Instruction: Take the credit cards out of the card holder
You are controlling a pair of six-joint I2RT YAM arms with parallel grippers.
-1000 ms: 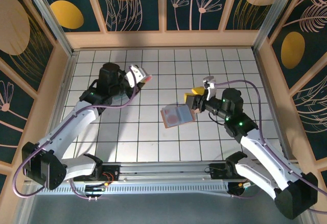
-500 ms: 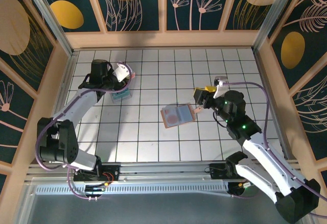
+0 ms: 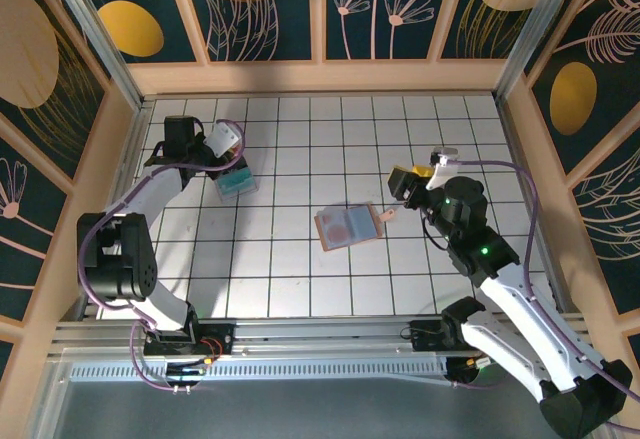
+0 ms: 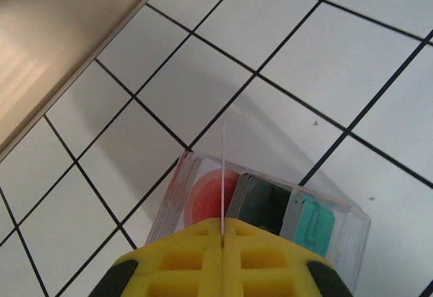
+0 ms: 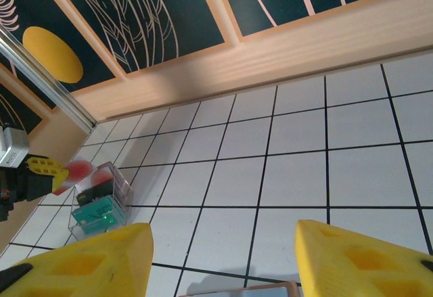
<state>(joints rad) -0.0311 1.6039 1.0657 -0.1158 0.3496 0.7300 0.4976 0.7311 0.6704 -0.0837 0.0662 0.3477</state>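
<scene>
The card holder (image 3: 347,225), a tan wallet, lies open on the tiles at mid-table; its top edge (image 5: 260,290) shows between the right fingers. My left gripper (image 4: 222,233) is shut on a credit card (image 4: 222,168), seen edge-on as a thin white line. The card hangs upright just above a clear plastic box (image 4: 270,206). From above, the left gripper (image 3: 228,151) is at the far left over that box (image 3: 233,181). My right gripper (image 3: 405,187) stands open with nothing in it, just right of the card holder. Its yellow fingers (image 5: 88,260) are spread wide.
The clear box (image 5: 101,206) holds upright stacks: a red-orange card, dark ones and teal ones. A wooden wall (image 4: 61,47) runs close along the left of the box. White tiles stretch between box and card holder.
My left arm has swung left and back with the card, from mid-table to above the clear box. My right gripper has drawn back to the right, away from the card holder.
</scene>
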